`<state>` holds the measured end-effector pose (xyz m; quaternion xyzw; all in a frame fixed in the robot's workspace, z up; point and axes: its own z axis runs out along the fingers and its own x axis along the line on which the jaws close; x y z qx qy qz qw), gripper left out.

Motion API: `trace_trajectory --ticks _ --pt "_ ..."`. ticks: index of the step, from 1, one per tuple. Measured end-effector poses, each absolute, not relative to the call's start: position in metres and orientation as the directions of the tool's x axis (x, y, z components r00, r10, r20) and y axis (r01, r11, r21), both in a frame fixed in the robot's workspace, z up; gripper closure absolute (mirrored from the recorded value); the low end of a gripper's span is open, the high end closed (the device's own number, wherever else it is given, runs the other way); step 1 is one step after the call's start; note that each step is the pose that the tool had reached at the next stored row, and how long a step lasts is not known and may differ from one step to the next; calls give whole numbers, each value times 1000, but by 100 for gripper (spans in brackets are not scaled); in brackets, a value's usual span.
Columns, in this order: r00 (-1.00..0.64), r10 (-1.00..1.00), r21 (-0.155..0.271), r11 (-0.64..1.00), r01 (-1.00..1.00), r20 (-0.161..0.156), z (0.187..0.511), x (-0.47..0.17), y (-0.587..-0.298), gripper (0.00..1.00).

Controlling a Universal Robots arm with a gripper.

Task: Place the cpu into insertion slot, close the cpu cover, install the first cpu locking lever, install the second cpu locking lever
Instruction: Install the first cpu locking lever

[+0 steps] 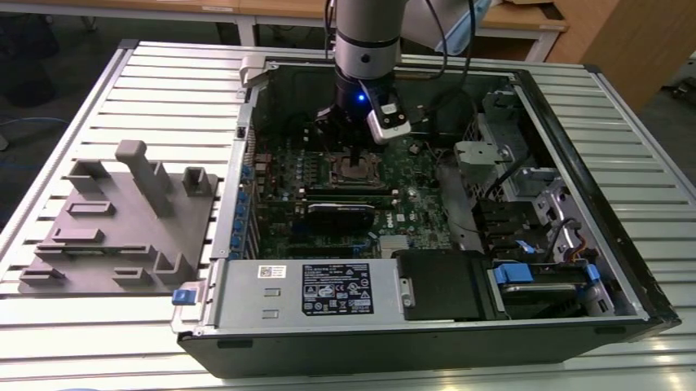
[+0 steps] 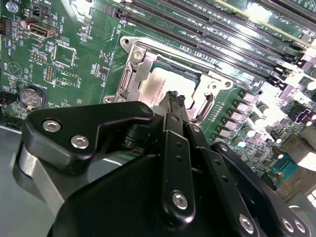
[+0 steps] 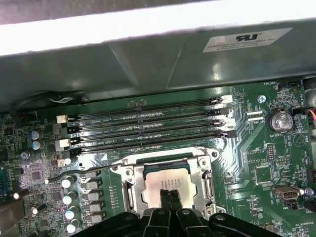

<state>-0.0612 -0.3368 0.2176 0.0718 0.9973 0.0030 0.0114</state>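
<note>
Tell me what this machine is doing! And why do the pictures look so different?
It's a robot arm reaching into an open computer on a metal table, beside a grey tray. The exterior view looks on from outside. Both wrist views come from cameras riding on the arm, so they look closely at the green board. The black gripper holds nothing; its fingers are shut, pointing at the cpu, a silvery square chip sitting in its slot.

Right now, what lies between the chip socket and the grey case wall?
In the first wrist view, a row of long black memory slots runs side by side between the socket and the case wall.
</note>
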Motion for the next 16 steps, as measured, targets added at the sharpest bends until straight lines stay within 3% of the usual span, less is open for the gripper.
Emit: trace_trajectory --ticks 16 --pt "-989 143 8 990 143 -22 224 -61 -337 90"
